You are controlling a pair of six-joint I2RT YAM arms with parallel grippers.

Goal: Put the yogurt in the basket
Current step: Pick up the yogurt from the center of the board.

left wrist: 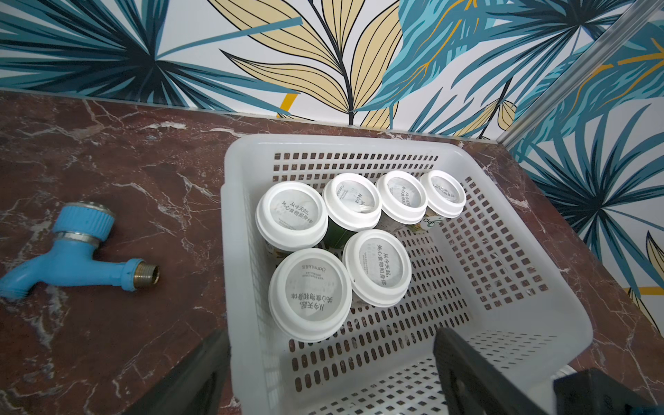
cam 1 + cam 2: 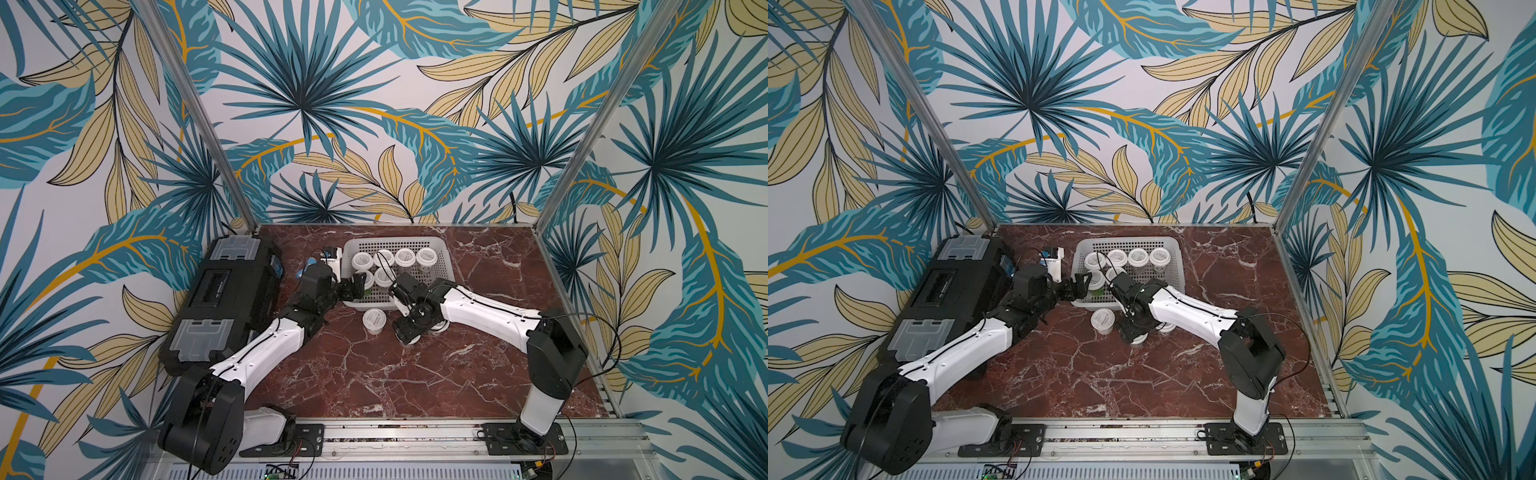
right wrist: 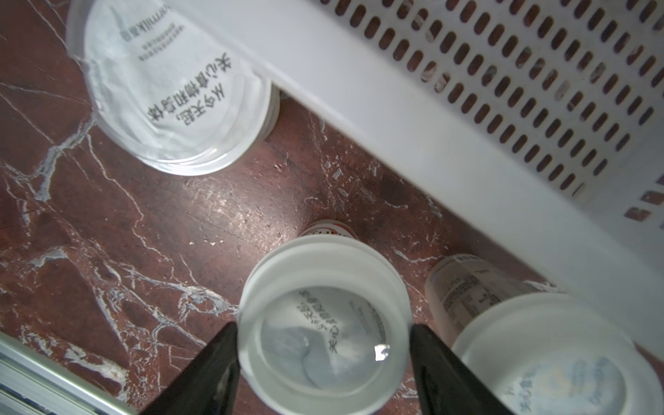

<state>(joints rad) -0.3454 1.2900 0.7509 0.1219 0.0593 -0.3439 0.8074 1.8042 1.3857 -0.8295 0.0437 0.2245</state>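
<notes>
Between your right gripper's (image 3: 322, 328) half-closed fingers stands a yogurt cup (image 3: 325, 316), lid touched both sides (firm grip unclear); lifting could knock the neighbouring cup (image 3: 539, 352) or basket (image 3: 395, 125) rim just beside them.

Left arm (image 2: 257, 349) and right arm (image 2: 486, 316): white shells with small screws, rounded black joints, thin black cables. Left hand (image 1: 332, 334) and right hand (image 3: 323, 341) are black, wedge-fingered.
</notes>
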